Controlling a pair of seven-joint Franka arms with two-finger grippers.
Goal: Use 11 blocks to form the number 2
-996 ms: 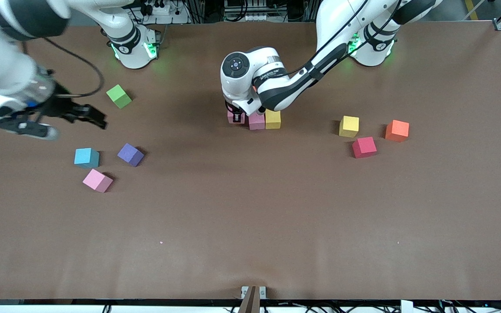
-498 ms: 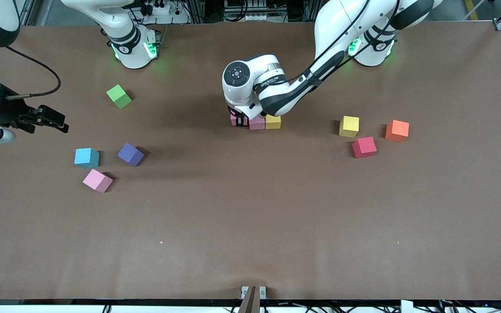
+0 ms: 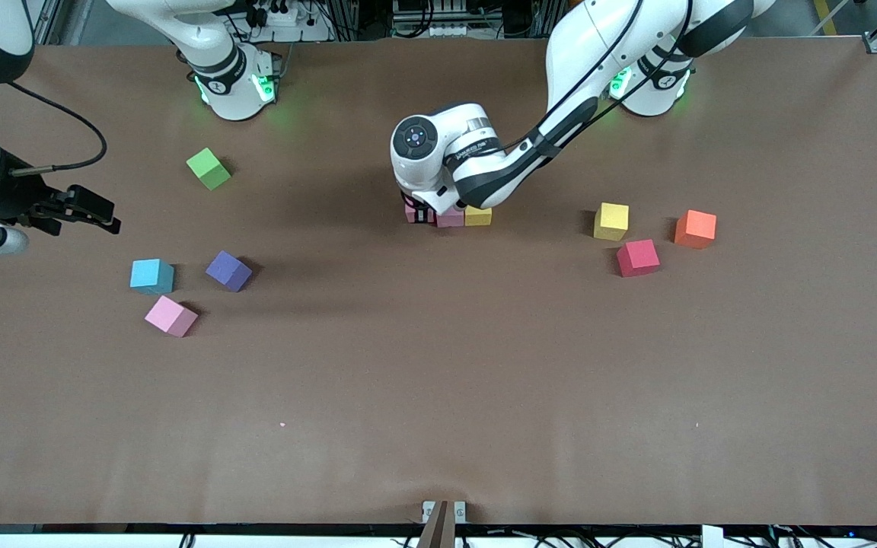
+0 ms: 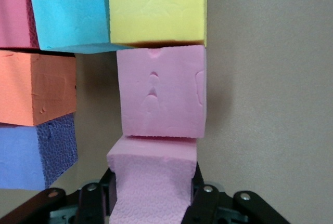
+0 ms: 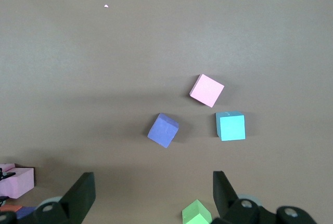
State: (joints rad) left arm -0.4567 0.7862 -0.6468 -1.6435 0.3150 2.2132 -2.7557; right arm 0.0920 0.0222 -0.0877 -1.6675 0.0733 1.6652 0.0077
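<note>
My left gripper (image 3: 419,215) is shut on a pink block (image 4: 153,182) at the end of a row with a second pink block (image 4: 161,91) and a yellow block (image 4: 156,8). The held block touches the second pink one. Beside that row the left wrist view shows light blue (image 4: 70,11), orange (image 4: 34,86), purple (image 4: 31,154) and pink (image 4: 13,11) blocks; the left arm hides these in the front view. My right gripper (image 3: 107,215) is open and empty over the table's edge at the right arm's end.
Loose yellow (image 3: 610,221), red (image 3: 638,257) and orange (image 3: 695,228) blocks lie toward the left arm's end. Light blue (image 3: 151,275), purple (image 3: 228,271) and pink (image 3: 170,316) blocks and a lime-green cube (image 3: 208,168) lie toward the right arm's end.
My right gripper has swung out toward the table's edge at the right arm's end, then stopped. My left hand has shifted slightly with the pink block at the row.
</note>
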